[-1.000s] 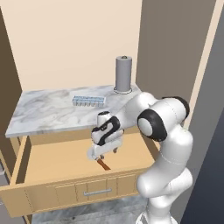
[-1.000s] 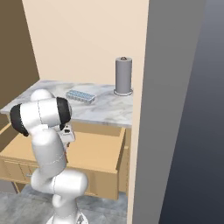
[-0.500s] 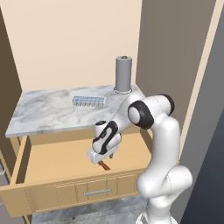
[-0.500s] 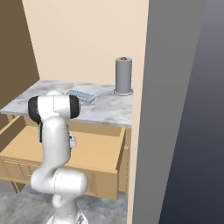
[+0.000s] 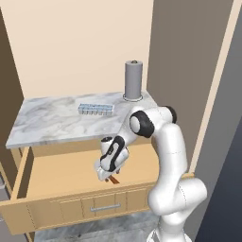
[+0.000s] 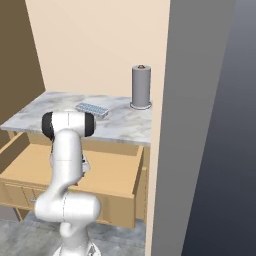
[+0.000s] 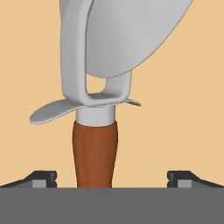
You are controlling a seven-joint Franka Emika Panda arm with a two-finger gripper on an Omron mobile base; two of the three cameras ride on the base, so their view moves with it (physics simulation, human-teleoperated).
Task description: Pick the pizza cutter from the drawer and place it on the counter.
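Gripper (image 5: 108, 176) has dropped lower into drawer (image 5: 71, 201) vs. a sec ago. Jaws spread, straddling pizza cutter (image 7: 98, 94) handle; cutter apparently still on drawer floor. Grasp imminent; worktop (image 5: 52, 118) placement pending.

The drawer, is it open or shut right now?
Open: the drawer is pulled out from under the counter, its wooden floor exposed, with the hand lowered inside it.
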